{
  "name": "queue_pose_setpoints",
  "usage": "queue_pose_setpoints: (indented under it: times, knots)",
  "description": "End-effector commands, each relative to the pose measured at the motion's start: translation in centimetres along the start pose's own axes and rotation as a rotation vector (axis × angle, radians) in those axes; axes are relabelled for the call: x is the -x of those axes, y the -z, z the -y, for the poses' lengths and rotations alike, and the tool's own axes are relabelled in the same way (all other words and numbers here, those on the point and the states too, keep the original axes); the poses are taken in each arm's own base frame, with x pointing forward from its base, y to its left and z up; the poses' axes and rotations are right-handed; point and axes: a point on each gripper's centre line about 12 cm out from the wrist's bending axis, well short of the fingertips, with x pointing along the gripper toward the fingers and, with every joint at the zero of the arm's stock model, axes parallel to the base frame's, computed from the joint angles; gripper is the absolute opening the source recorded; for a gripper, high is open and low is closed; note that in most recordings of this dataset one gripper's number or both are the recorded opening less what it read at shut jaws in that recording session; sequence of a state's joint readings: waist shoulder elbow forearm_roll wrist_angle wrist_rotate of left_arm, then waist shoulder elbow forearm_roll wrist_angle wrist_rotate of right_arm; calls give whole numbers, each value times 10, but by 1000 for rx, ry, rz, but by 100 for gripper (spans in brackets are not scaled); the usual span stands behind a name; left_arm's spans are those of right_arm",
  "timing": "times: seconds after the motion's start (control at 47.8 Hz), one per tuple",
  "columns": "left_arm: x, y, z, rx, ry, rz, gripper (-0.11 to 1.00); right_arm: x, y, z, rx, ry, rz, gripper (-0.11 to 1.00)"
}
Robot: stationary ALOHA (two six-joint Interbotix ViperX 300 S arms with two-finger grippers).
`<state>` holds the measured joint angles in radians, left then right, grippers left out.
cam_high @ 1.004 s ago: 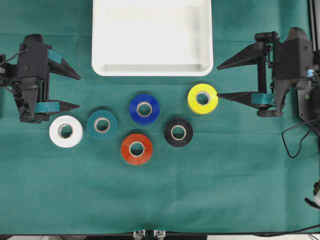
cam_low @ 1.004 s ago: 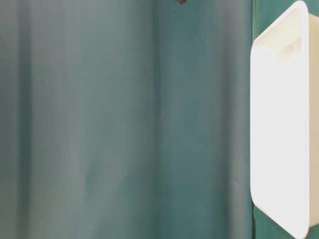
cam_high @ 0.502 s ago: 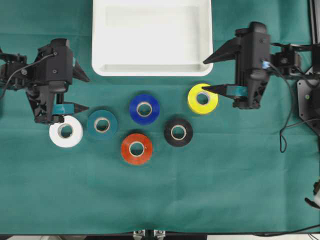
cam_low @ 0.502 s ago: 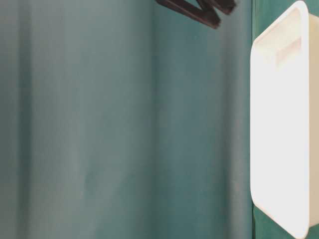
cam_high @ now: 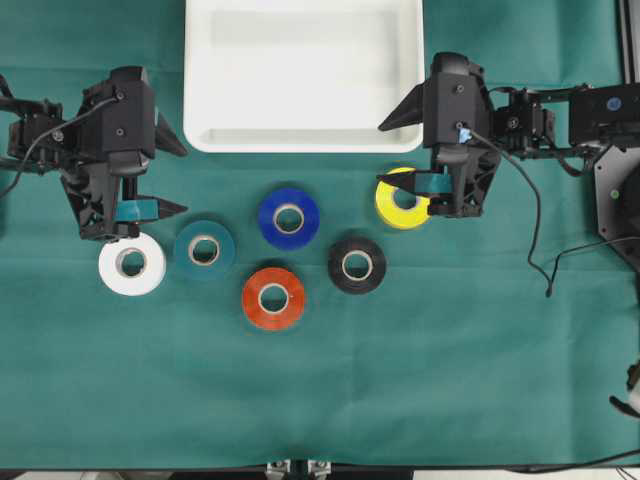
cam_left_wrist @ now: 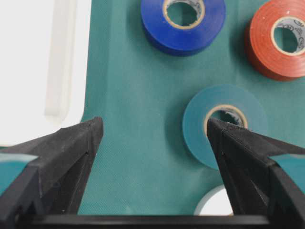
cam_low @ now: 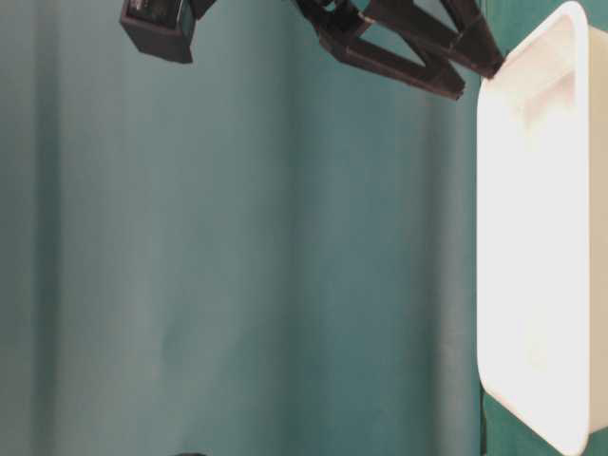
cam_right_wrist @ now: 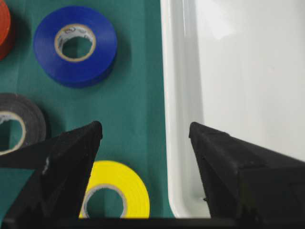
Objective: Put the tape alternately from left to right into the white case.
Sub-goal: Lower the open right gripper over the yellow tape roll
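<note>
Overhead exterior view is showing the white case [cam_high: 304, 140] lying empty at the far edge of the green surface [cam_high: 450, 370], with its open side facing up, so rolls can be dropped into it from above. All places below are given relative to this case.

Six rolls are lying flat in front of its near rim, none touching another. The blue roll [cam_high: 289, 218] is sitting before the middle of the rim. The yellow roll [cam_high: 400, 200] is lying before the right corner, the teal roll [cam_high: 204, 249] and the white roll [cam_high: 132, 263] before the left corner and further out. The black roll [cam_high: 357, 265] and the red roll [cam_high: 273, 297] are lying furthest from the rim. Flat like this, each roll is offering its outer wall to a grasp from above.

The left gripper [cam_high: 170, 178] is hovering beside the left end of the case, above the white roll, with jaws standing apart and nothing between them. The right gripper [cam_high: 392, 152] is hovering beside the right corner, over the yellow roll, also spread wide and empty. I judge that each arm is preparing to take the roll on its own side, because the task is asking for alternate placing, and no roll is in the case yet.
</note>
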<state>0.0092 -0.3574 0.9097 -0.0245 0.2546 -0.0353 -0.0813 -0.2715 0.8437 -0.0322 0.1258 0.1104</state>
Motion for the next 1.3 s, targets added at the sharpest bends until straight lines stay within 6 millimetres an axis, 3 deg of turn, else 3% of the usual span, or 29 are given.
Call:
queue_pose_setpoints:
  times: [0.0,0.648,1.276]
  knots:
    - [3,-10,0,2,1,29,76,3,-12,0,-1,-1,29,80]
    - [3,-8,0,7,0,26,76,3,-15,-2,-20,-6,35,80]
    - [2,-6,0,5,1,20,76,5,-7,-40,-77,-98,11,80]
